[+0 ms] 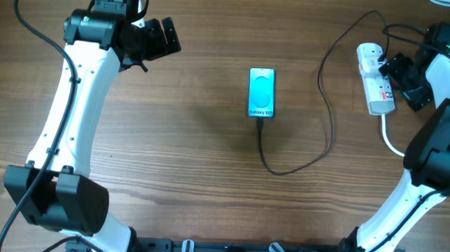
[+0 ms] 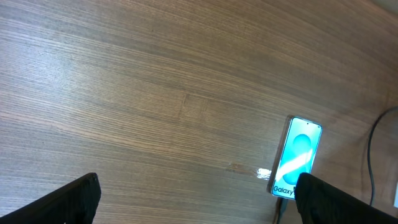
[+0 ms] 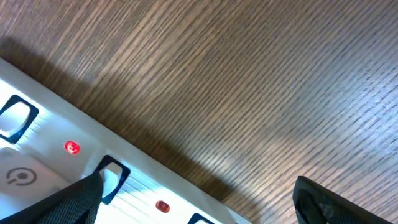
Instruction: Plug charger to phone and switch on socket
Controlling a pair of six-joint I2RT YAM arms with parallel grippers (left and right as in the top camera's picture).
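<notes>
The phone point(image 1: 261, 92) lies flat mid-table with its cyan screen up, and it also shows in the left wrist view point(image 2: 297, 155). The charger's thin black cable point(image 1: 327, 116) runs from the phone's near end in a loop to a white plug point(image 1: 367, 51) at the far end of the socket point(image 1: 378, 89). The connector tip meets the phone's edge point(image 1: 261, 120). My left gripper point(image 1: 165, 38) is open and empty, far left of the phone point(image 2: 199, 211). My right gripper point(image 1: 403, 80) is open right beside the socket. In the right wrist view point(image 3: 199, 211) one finger overlaps the socket point(image 3: 56, 165), where a red light point(image 3: 73, 147) glows.
The socket's thick white cord point(image 1: 388, 136) trails toward the near right under my right arm. The robots' own black cables lie at the far right corner point(image 1: 415, 32). The table is bare wood point(image 1: 184, 162).
</notes>
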